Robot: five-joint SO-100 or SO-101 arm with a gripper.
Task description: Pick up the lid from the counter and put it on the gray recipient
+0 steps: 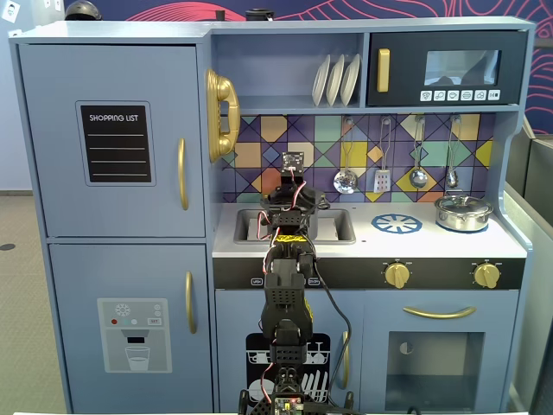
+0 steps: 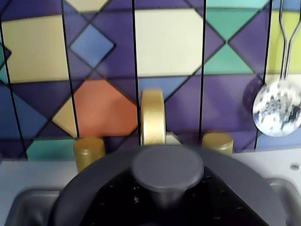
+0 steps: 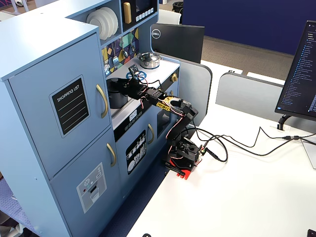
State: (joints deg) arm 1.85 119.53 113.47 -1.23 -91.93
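Note:
In the wrist view the dark gray lid [image 2: 167, 165] fills the bottom, knob up. My gripper [image 2: 167, 200] has its black fingers [image 2: 117, 202] on either side of the knob's stem and is shut on it. In a fixed view the gray pot [image 3: 116, 97] stands in the sink area and my gripper [image 3: 120, 85] is right at its top. I cannot tell whether the lid rests on the rim or hangs just above it. In the front fixed view the arm and gripper [image 1: 289, 201] hide both pot and lid.
The gold faucet [image 2: 153, 117] and two gold taps [image 2: 88, 151] stand just behind the lid. A slotted spoon [image 2: 277, 110] hangs on the tiled wall. The shiny silver lidded pot [image 1: 464, 212] sits on the right burner, and the sink [image 1: 335, 226] lies under the gripper.

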